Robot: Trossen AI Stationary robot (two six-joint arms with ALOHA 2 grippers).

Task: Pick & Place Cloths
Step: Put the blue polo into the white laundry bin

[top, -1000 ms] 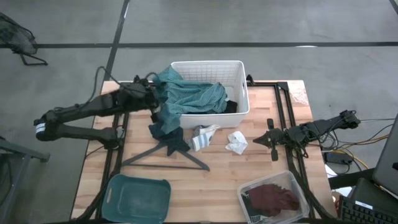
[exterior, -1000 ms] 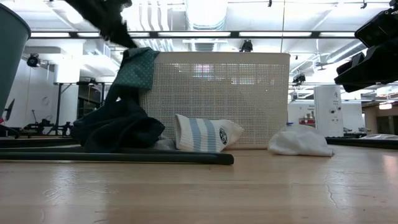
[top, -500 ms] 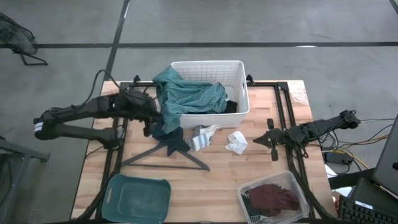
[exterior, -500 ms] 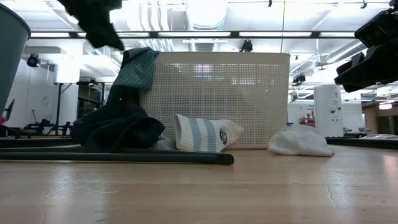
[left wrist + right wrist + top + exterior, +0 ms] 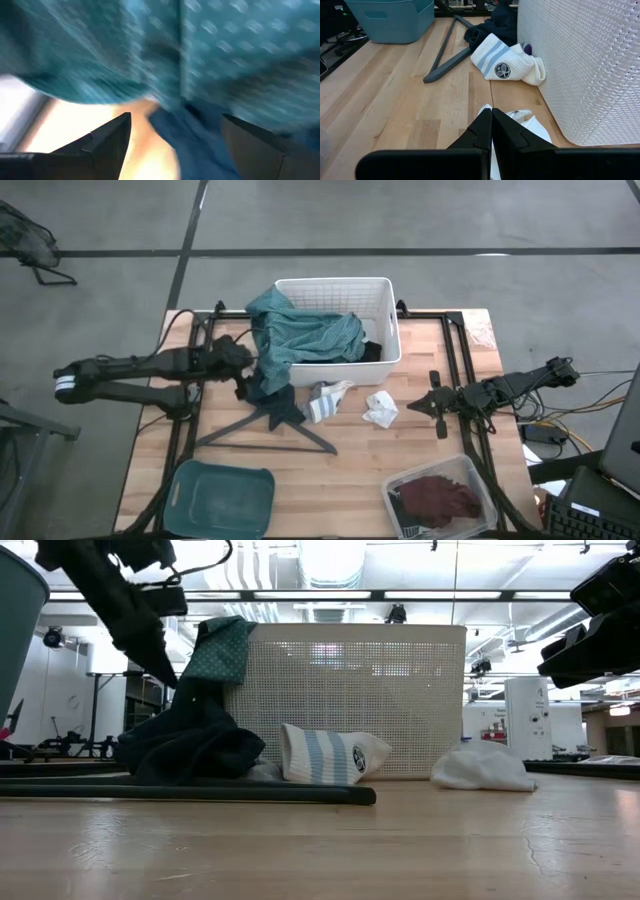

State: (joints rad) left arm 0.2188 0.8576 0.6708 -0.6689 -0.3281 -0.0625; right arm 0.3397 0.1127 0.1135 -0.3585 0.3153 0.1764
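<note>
Draped over the near-left corner of the white basket [image 5: 385,330], the large teal-green cloth [image 5: 305,338] runs lengthwise from inside the basket, and over the rim, above a separate dark navy cloth that lies on the dark grey hanger [image 5: 268,430]. Just left of that hanging fold, the left gripper [image 5: 246,360] sits with fingers spread wide and nothing between them; in its wrist view, teal fabric fills the space ahead. Close by on the wood lie a striped white sock [image 5: 326,402] and a small white cloth [image 5: 380,410]. At the right edge, the right gripper [image 5: 428,406] waits, fingers pressed together, pointing at the white cloth. A teal bin [image 5: 222,498] and a clear tub [image 5: 480,480] holding a maroon cloth [image 5: 438,498] occupy the near edge.
</note>
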